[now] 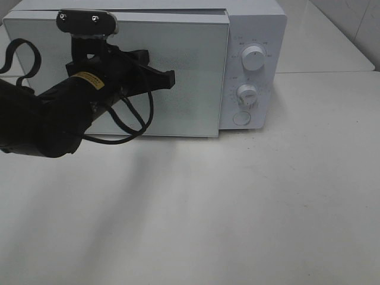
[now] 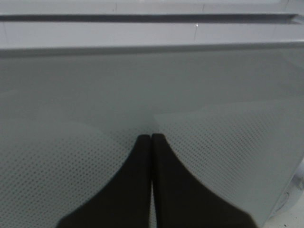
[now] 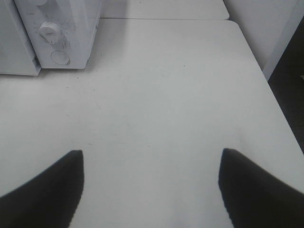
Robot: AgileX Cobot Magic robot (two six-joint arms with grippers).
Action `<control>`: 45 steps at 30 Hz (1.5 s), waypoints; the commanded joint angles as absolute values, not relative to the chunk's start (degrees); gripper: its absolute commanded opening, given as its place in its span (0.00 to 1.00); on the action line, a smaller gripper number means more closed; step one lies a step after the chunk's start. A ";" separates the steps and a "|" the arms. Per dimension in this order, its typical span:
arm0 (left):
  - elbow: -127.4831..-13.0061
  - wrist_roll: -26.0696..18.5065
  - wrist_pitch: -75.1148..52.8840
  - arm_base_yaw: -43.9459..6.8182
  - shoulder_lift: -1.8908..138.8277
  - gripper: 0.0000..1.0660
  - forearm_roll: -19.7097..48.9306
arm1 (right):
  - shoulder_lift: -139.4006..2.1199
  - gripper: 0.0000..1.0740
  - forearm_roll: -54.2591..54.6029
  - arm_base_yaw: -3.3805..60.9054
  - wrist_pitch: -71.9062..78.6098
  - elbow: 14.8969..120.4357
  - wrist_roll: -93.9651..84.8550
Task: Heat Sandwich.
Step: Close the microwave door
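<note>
The left hand point(image 1: 168, 78) is shut tight with nothing in it. Its tip is right at the door point(image 1: 184, 53) of the microwave point(image 1: 256, 29), most likely to push it closed. The right hand point(image 3: 152, 154) is wide open and empty, hanging over the worktop point(image 3: 166, 85) out of the way. The sandwich is not in sight; it may be inside the microwave.

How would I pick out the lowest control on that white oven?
Find the white microwave at the back of the table; its control panel is the strip right of the door. An upper knob and a lower knob stick out there; below them is the button, flat and round, with no grip to turn.
</note>
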State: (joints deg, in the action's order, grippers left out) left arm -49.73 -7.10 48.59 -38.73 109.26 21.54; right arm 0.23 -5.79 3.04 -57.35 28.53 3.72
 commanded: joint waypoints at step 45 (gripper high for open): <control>-61.13 -9.80 43.66 -39.02 114.48 0.00 24.92 | 1.83 0.70 -6.02 2.64 -57.01 28.48 4.13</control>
State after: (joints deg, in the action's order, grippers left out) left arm -60.96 -9.97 40.28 -40.16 115.51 19.77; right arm 0.23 -5.79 3.04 -57.35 28.53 3.72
